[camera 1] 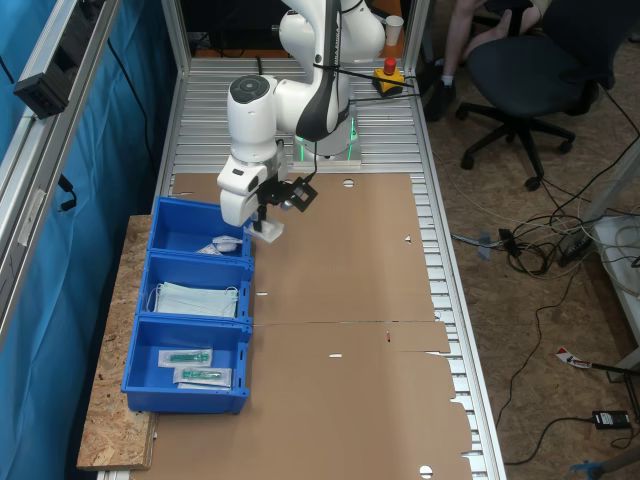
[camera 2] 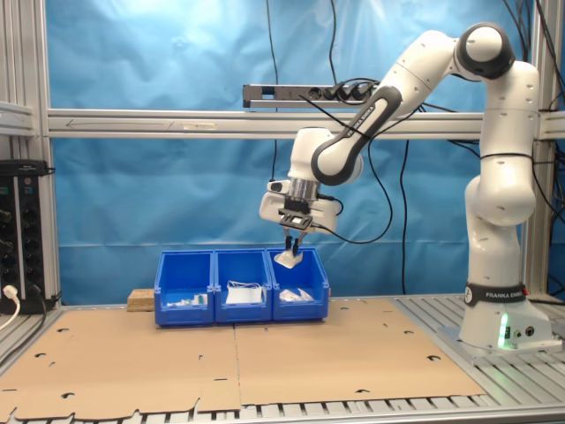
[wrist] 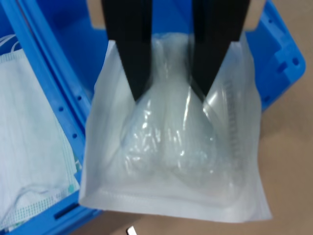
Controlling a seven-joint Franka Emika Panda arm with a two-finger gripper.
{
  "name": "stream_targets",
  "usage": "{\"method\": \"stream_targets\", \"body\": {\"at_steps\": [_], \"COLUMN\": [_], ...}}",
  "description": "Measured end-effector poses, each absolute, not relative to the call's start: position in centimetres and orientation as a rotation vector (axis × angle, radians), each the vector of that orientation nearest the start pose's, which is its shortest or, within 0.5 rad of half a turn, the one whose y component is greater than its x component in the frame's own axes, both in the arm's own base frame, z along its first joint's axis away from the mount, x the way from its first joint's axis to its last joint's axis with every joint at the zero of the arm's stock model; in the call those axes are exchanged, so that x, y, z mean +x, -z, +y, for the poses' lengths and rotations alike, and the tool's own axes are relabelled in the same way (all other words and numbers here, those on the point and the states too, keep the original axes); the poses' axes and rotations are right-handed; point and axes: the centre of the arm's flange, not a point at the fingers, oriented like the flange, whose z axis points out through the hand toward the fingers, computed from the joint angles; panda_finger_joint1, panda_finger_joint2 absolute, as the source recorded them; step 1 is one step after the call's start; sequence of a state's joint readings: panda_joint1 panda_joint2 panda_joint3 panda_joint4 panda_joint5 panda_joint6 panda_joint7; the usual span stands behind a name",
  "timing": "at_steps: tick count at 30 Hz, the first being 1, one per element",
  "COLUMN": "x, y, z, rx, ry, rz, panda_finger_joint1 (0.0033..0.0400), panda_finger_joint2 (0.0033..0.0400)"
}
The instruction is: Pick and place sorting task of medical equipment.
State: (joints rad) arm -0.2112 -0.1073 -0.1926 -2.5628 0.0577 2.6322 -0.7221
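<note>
The medical equipment is a white, crinkled sealed packet [wrist: 171,147] that hangs from my gripper [wrist: 171,95], which is shut on its upper part with both black fingers [wrist: 132,49] pinching it. In the first exterior view the packet [camera 1: 269,231] hangs below the gripper [camera 1: 264,218], over the inner edge of the farthest of three blue bins [camera 1: 180,225]. In the second exterior view the gripper [camera 2: 291,246] holds the packet [camera 2: 288,259] just above the end bin [camera 2: 305,305] nearest the robot base.
The end bin holds other white packets [camera 1: 220,245]. Face masks [camera 1: 195,300] lie in the middle bin, and sealed teal items [camera 1: 190,357] in the third. The bins stand at the edge of a cardboard sheet [camera 1: 350,300]. A red stop button [camera 1: 389,70] sits at the back.
</note>
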Motion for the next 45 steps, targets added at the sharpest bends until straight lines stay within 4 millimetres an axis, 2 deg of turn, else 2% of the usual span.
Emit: {"method": "stream_targets", "body": {"at_steps": [8, 25, 33, 45], "x": [41.0, 38.4, 37.8, 37.7], "y": [-32.3, -32.2, -32.2, -32.2], "z": [-21.5, -25.9, -26.7, -26.8], "rx": [-3.159, -3.162, -3.162, -3.161], "ry": [0.27, 0.252, 0.251, 0.249], "rz": [-0.303, -0.128, -0.093, -0.087], "panda_finger_joint1": [0.0055, 0.0056, 0.0056, 0.0056], "panda_finger_joint2": [0.0055, 0.0056, 0.0056, 0.0056]}}
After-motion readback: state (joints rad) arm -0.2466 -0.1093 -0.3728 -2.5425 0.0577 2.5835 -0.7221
